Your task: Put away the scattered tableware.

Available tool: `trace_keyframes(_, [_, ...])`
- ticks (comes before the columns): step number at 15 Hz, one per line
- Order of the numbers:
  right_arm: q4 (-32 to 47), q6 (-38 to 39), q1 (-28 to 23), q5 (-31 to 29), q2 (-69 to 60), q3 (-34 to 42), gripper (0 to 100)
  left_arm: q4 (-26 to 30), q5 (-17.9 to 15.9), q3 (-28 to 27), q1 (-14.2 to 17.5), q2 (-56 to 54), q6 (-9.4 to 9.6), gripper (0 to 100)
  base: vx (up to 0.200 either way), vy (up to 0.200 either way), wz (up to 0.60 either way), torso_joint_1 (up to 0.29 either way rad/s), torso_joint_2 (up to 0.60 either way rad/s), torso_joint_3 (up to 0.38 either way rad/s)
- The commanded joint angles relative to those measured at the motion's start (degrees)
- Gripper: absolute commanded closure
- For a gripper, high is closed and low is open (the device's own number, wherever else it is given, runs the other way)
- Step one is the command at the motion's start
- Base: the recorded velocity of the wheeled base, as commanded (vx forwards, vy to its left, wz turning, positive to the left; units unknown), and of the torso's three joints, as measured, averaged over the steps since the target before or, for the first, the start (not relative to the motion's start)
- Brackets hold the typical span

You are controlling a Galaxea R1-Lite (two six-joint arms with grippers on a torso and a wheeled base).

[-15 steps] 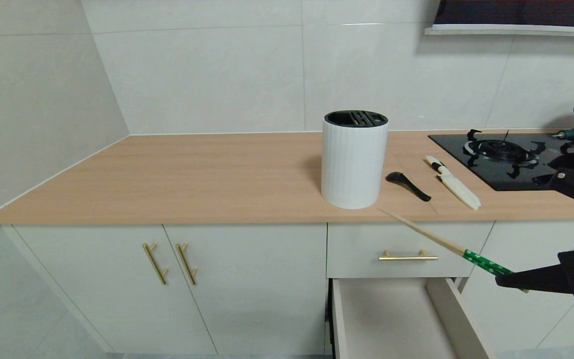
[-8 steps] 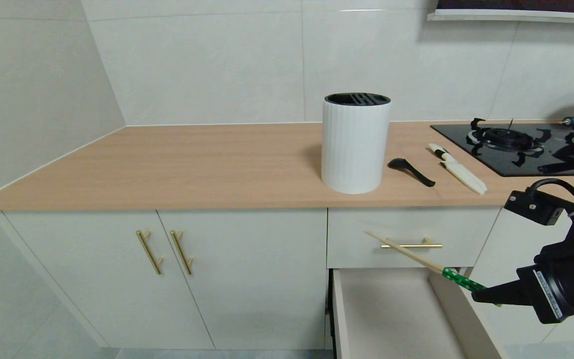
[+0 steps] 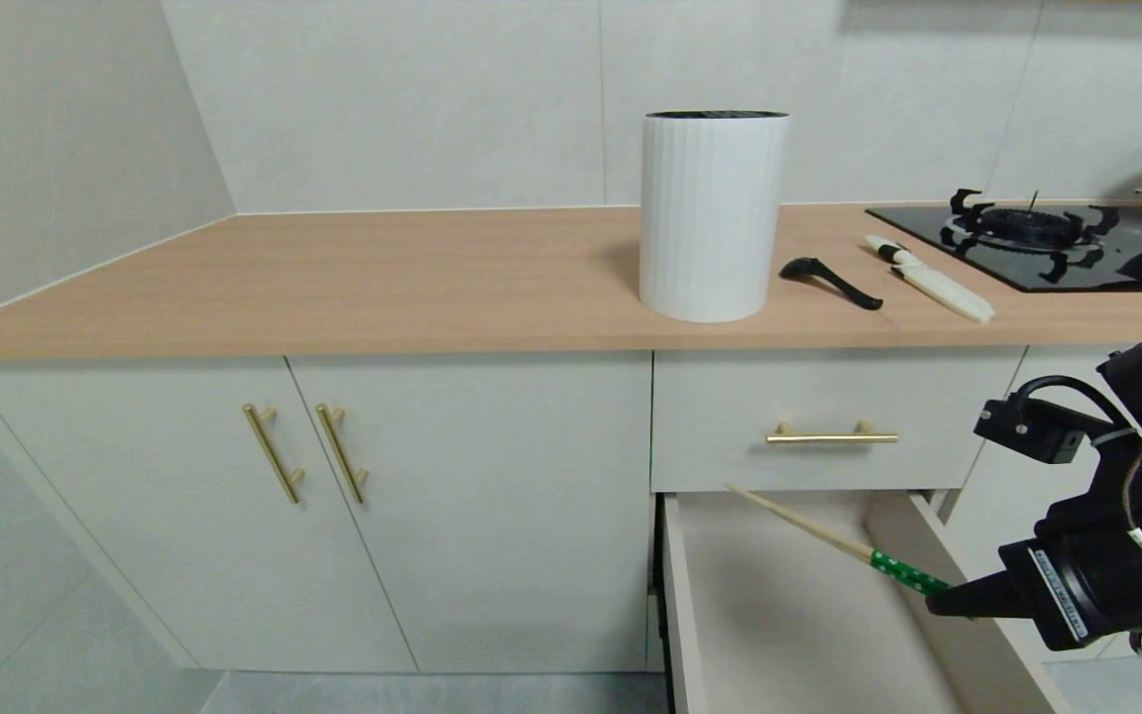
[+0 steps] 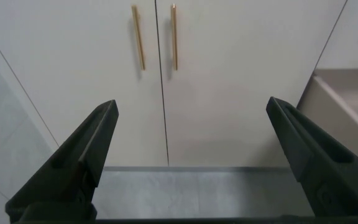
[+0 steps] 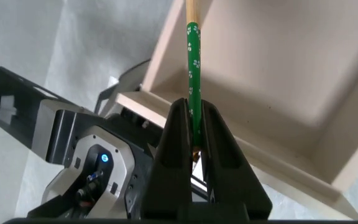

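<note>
One slim wooden chopstick (image 3: 809,526), green dotted end, was pinched in the closed right claw (image 3: 938,595), slanted over the open pale drawer (image 3: 675,595). Left claw (image 4: 191,115) was spread wide. On the wood-grain counter (image 3: 383,288) stood one ribbed white cylindrical holder (image 3: 710,218); beside it lay one black spoon (image 3: 827,279) and one cream knife (image 3: 928,281).

green-dotted chopstick (image 3: 834,540), white ribbed holder (image 3: 712,215), black spoon (image 3: 827,279)

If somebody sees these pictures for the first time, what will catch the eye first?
The right gripper, low on the right, is shut on a green-ended chopstick that slants over the open drawer. Next comes the tall white holder on the countertop, with a black spoon and a pale knife lying beside it toward the stove.
</note>
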Motion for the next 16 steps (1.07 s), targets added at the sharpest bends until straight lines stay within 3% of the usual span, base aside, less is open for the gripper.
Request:
trace_keyframes(1, [0.0, 0.0, 0.0, 0.0, 0.8, 0.0, 100, 0.0, 0.1, 0.0, 0.0, 0.0, -0.02, 0, 0.0, 0.0, 0.0, -0.129, 0.45, 0.325])
trace_keyframes(6, [-0.1, 0.0, 0.0, 0.0, 1.2, 0.0, 100, 0.0, 0.0, 0.0, 0.0, 0.0, -0.02, 0, 0.0, 0.0, 0.0, -0.08, 0.37, 0.281])
trace_keyframes(13, [-7.2, 0.5, -0.3, -0.1, 10.1, 0.9, 100, 0.0, 0.0, 0.0, 0.0, 0.0, -0.02, 0, 0.0, 0.0, 0.0, -0.006, 0.02, 0.012])
trace_keyframes(16, [-11.7, 4.4, -0.3, -4.4, 19.2, 0.6, 100, 0.0, 0.0, 0.0, 0.0, 0.0, -0.02, 0, 0.0, 0.0, 0.0, 0.0, 0.0, 0.0])
